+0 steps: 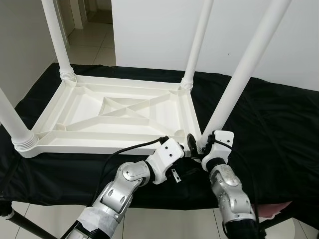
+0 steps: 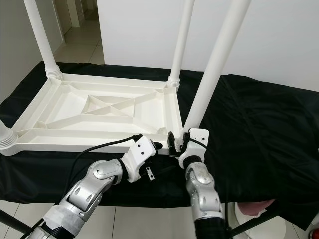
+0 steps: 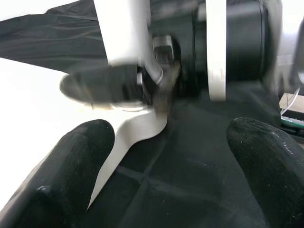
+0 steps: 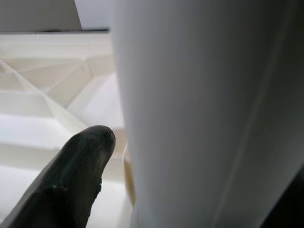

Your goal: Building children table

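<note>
White plastic children's table (image 1: pixel 119 112), inverted on black-draped bench (image 1: pixel 279 124), centre frame: four legs standing. Right gripper (image 1: pixel 195 144) open around near-right leg (image 1: pixel 234 84); seating judged unfinished. Left gripper (image 1: pixel 185 149) open alongside.

Your head stereo pair looks forward and down at the upturned table (image 1: pixel 119 112) from close range. Each wrist camera sights along its own fingers, very near the table's near-right leg (image 4: pixel 209 118); all views share that corner.
</note>
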